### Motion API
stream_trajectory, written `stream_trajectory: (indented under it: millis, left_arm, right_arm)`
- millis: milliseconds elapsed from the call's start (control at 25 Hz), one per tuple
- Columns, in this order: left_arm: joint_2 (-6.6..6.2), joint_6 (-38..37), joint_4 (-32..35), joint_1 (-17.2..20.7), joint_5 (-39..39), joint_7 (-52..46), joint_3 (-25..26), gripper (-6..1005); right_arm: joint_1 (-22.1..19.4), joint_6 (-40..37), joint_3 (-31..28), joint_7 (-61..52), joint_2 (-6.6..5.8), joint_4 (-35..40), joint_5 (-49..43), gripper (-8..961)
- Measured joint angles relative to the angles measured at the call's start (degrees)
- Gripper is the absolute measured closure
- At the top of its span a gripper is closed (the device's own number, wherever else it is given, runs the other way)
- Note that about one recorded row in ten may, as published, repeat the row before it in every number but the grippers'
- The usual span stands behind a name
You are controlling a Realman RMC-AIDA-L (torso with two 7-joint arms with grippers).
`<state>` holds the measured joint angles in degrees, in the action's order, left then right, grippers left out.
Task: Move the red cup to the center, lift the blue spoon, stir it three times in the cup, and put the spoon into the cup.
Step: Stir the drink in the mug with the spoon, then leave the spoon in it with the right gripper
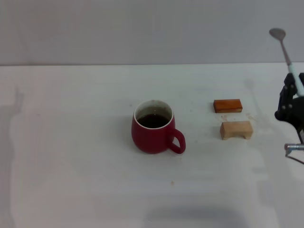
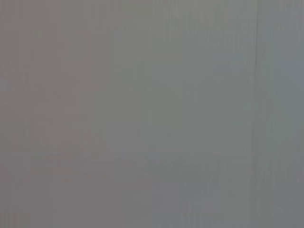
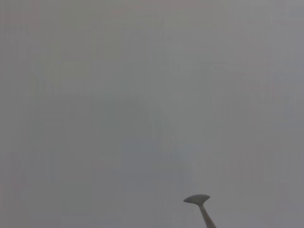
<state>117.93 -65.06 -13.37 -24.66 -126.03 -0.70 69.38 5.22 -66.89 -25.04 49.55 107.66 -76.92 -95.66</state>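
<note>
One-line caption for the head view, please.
Right claw holds the blue spoon aloft, bowl up, right of the centred red cup.

Left of the right gripper (image 1: 295, 97), the orange-brown block (image 1: 228, 105) and pale wooden block (image 1: 236, 129) lay on the table. Beyond them, bare table (image 1: 71, 142) surrounded the red cup (image 1: 154, 127).

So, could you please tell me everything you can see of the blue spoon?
The blue spoon is slim, with a grey metal bowl and neck and a pale blue handle. It stands nearly upright, bowl uppermost, off the table at the far right, its handle held in the right gripper. Nothing else touches it.
</note>
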Motion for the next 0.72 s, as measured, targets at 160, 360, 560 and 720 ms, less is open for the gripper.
stream_trajectory:
  millis: [160,360,560,720]
  left_arm:
    - [0.01,0.01,0.00,0.03,-0.01,-0.07,0.37,140]
    - [0.02,0.03,0.22,0.23,0.01,-0.09,0.47,140]
    - [0.02,0.03,0.58,0.44,0.07,-0.09,0.81,140]
    - [0.02,0.03,0.77,0.50,0.09,-0.09,1.45,140]
  right_arm:
    - [-0.59,1.43,-0.70,1.61,-1.10,-4.53,0.26,795]
    - [-1.06,6.53,-2.59,3.22,-2.70,-10.29,-0.02,795]
    - [-2.44,13.81,-5.24,10.18,-3.56,-17.04,-0.19,795]
    - [-5.61,21.74,-9.32,16.43,-2.88,-22.32,0.19,795]
